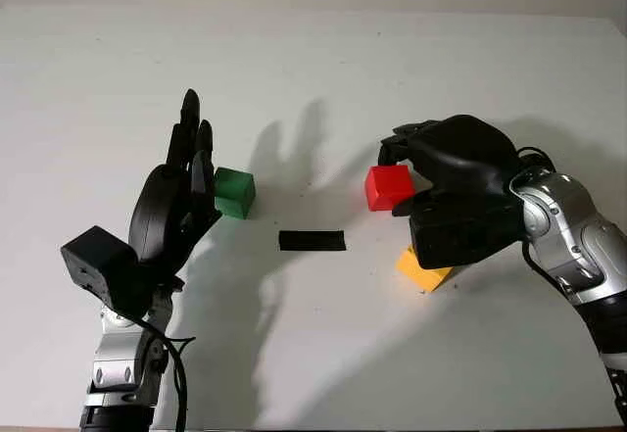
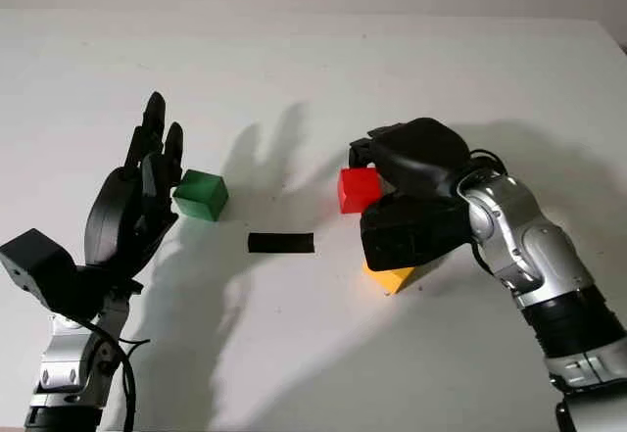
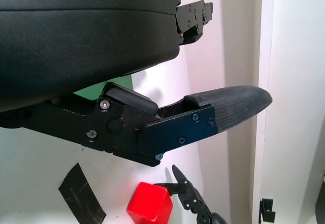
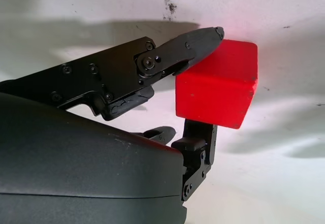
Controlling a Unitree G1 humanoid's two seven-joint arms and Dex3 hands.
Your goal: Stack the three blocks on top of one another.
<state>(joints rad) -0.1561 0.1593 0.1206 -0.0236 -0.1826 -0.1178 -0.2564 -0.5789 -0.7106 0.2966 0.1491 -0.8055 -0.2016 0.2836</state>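
Right hand (image 1: 431,172) clamped on red block (image 1: 388,186), still on the table, yellow block (image 1: 423,271) below its palm. Left hand (image 1: 181,192) open, just beside green block (image 1: 235,192). Black tape (image 1: 312,241) between blocks on table (image 1: 313,60).

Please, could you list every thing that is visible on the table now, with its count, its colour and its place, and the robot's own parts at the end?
red block: one, red, right of the table's centre, held between the fingers of the right hand.
yellow block: one, yellow, on the table nearer the robot than the red block, partly hidden under the right hand.
green block: one, green, left of centre, just beside the left hand's fingers.
tape strip: one, black, flat on the table near the centre.
table: one, white.
right hand: one, black, shut on the red block.
left hand: one, black, open, raised beside the green block.
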